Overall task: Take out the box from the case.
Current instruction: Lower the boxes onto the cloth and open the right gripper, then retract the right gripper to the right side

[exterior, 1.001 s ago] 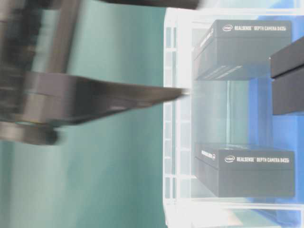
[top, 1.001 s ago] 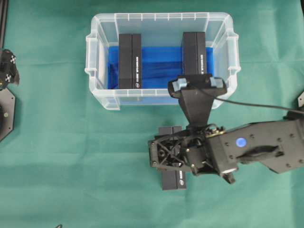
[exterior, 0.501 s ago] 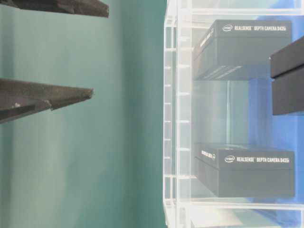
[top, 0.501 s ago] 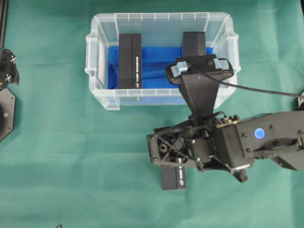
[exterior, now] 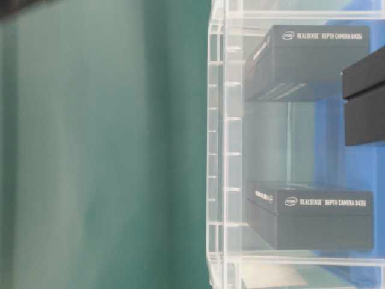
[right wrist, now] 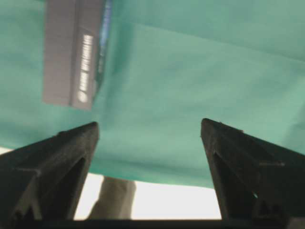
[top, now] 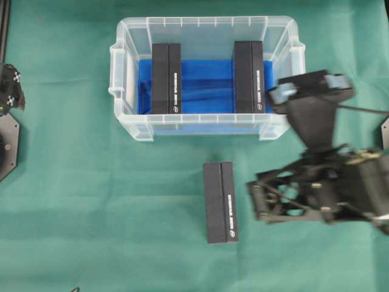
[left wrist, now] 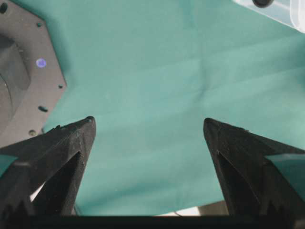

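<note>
The case point(top: 124, 58), a clear plastic tub with a blue lining, stands at the back with two black boxes upright inside, one on the left point(top: 166, 78) and one on the right point(top: 248, 76). Both show through its wall point(exterior: 216, 150) in the table-level view. A third black box point(top: 220, 202) lies on the green cloth in front of the case, also seen at the upper left of the right wrist view point(right wrist: 74, 52). My right gripper point(right wrist: 150, 126) is open and empty, to the right of that box point(top: 258, 204). My left gripper point(left wrist: 148, 125) hangs open over bare cloth.
The left arm's dark base plate point(left wrist: 24, 71) sits at the far left edge point(top: 6, 140). A corner of the case point(left wrist: 281, 7) shows in the left wrist view. The table's front edge lies just beyond the right fingers point(right wrist: 71, 157).
My right arm has swung to the right, off the box on the cloth, which stays where it lay. It has almost left the table-level view. The left arm has not moved.
</note>
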